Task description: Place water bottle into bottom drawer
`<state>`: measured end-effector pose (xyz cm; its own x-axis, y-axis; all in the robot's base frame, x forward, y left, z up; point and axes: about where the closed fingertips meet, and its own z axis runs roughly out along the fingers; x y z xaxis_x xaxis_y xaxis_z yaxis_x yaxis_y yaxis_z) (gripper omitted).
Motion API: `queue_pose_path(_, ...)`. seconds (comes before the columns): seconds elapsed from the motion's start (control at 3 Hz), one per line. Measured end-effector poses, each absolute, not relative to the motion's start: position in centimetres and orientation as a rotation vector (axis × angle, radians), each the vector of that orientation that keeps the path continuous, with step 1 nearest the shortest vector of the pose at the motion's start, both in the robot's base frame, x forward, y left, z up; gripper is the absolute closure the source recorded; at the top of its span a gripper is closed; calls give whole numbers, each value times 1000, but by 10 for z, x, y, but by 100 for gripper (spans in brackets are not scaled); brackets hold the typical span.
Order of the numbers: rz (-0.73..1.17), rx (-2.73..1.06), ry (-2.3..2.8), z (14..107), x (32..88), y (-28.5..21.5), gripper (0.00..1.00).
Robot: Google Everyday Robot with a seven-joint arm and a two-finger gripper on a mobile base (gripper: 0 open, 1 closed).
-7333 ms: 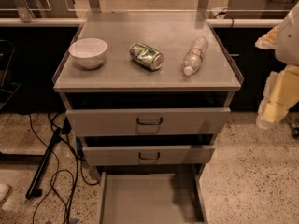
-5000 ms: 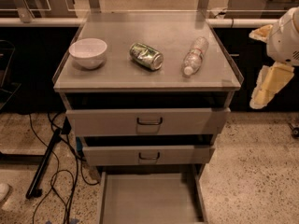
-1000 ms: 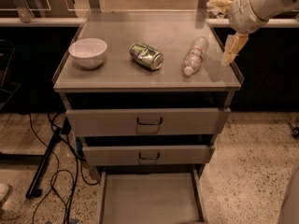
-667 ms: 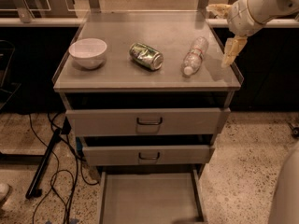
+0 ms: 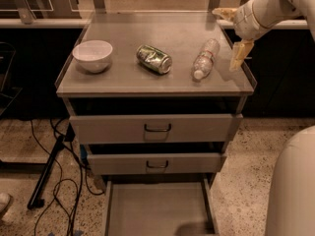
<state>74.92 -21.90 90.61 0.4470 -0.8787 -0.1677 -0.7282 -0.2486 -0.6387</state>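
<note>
I hold my end effector (image 5: 238, 57) over the bench (image 5: 123, 80) right edge, beside the lying water bottle (image 5: 205, 59); open or closed, I cannot tell. The bottom drawer (image 5: 157, 210) is out.

Three things in a row on the table, drawers stacked below.
On the table (image 5: 123, 82) the bowl (image 5: 92, 55) lies left, the can (image 5: 154, 59) in the middle and the water bottle (image 5: 205, 59) to the right. The gripper (image 5: 238, 57) hangs just beside the bottle, over the table's right edge. Under the top sit two upper drawers (image 5: 152, 128). Below them the bottom drawer (image 5: 157, 210) is pulled out forward.
</note>
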Motion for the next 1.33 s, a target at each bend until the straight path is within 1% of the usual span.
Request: queue_pose_path(1.33, -267, -2120, 1286, 879, 781, -201, 0)
